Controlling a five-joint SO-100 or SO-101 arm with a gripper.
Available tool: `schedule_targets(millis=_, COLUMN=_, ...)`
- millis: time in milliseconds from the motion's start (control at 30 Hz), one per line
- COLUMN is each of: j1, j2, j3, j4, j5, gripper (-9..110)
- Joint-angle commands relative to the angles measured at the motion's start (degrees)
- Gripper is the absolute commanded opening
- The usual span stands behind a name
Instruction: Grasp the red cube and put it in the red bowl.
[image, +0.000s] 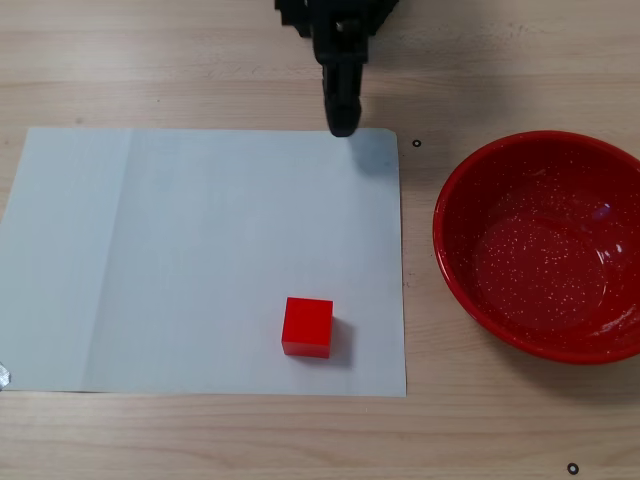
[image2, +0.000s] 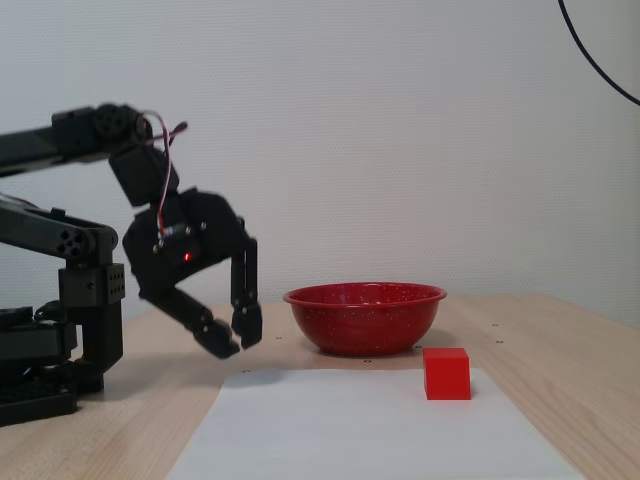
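Pale wooden table (image: 200, 440) carries a white paper sheet (image: 180, 260); the big glossy speckled red bowl (image: 545, 245) sits right of it. Black two-finger gripper (image2: 232, 340) hangs above the sheet's far edge, jaws slightly parted, empty. Small red cube (image: 307, 326) rests on the paper, well apart.

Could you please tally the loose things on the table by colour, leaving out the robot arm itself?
Red: 2, the cube and the bowl
White: 1, the sheet of paper under the cube
Total: 3
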Motion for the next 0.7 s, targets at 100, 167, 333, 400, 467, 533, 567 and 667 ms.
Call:
schedule_targets(millis=100, j1=-1.1, j2=-9.1, j3=-16.1, j4=4.0, j5=1.9, gripper=0)
schedule_targets(millis=167, j1=-1.8, j2=-12.5, j3=-20.0, j4=4.7, j5=2.2, gripper=0)
schedule_targets(millis=333, j1=-3.5, j2=-21.4, j3=-29.0, j4=6.5, j5=3.3, gripper=0)
schedule_targets(millis=400, j1=-4.4, j2=-25.7, j3=-33.1, j4=7.4, j5=3.4, gripper=0)
schedule_targets(millis=467, j1=-4.9, j2=-30.0, j3=-37.2, j4=8.3, j5=3.7, gripper=0)
schedule_targets(millis=533, j1=-5.4, j2=-33.6, j3=-40.4, j4=8.7, j5=3.9, gripper=0)
schedule_targets(millis=567, j1=-5.6, j2=-35.2, j3=-41.7, j4=8.6, j5=4.0, gripper=0)
schedule_targets(millis=667, j1=-6.1, j2=-40.3, j3=-46.7, j4=9.2, j5=4.0, gripper=0)
